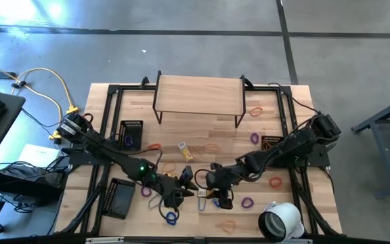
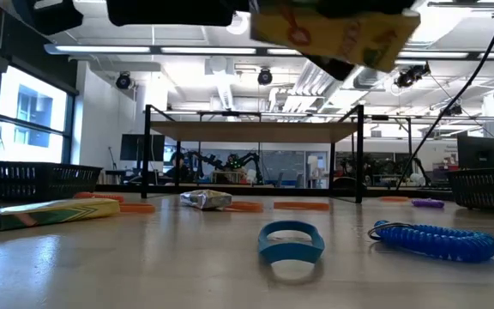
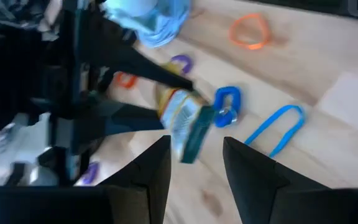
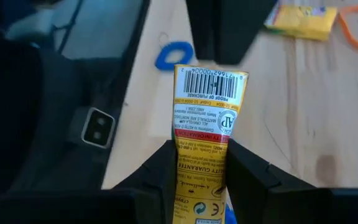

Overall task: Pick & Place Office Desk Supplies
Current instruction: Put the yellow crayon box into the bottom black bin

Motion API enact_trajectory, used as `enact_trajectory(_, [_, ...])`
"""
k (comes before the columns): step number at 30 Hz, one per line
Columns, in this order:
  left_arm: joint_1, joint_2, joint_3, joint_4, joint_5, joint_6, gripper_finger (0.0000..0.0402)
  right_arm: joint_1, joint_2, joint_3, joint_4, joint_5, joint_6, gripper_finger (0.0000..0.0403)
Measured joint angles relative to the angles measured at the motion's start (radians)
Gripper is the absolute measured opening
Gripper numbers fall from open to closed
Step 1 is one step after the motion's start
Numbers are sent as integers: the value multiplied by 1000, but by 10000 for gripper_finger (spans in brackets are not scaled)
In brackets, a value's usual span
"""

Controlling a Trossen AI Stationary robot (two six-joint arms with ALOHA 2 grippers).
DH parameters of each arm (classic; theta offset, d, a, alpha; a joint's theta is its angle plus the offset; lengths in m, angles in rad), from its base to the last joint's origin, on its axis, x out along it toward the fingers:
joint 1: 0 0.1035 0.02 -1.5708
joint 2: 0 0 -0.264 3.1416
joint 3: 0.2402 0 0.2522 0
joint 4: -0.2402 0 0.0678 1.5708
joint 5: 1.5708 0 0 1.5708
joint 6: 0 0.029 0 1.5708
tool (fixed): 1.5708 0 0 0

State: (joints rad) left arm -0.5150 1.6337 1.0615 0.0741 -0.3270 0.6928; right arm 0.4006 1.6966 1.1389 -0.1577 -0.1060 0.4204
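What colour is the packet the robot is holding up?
Yellow, with a white barcode panel and a red stripe; the packet shows best in the right wrist view, between the right gripper fingers.

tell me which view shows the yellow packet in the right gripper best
The right wrist view: the yellow packet fills the middle, barcode readable, pinched by the right gripper. The left wrist view shows it farther off and blurred, the low view only its underside at the top edge, the high view barely a sliver.
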Motion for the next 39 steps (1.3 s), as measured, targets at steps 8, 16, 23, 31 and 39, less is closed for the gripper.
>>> enact_trajectory(8, [1, 0, 0, 2, -45, 0, 139, -29, 0, 0, 22, -4, -7, 104])
enact_trajectory(16, [5, 0, 0, 4, -45, 0, 139, -50, 0, 0, 65, -24, -7, 104])
enact_trajectory(23, [4, 0, 0, 4, -45, 10, 136, -50, -1, 0, 68, -31, -8, 104])
enact_trajectory(31, [4, 0, 0, 4, -45, 11, 87, -51, -1, 0, 65, -32, -7, 105])
enact_trajectory(39, [4, 0, 0, 5, -45, -35, 60, -50, -1, 0, 64, -49, -5, 109])
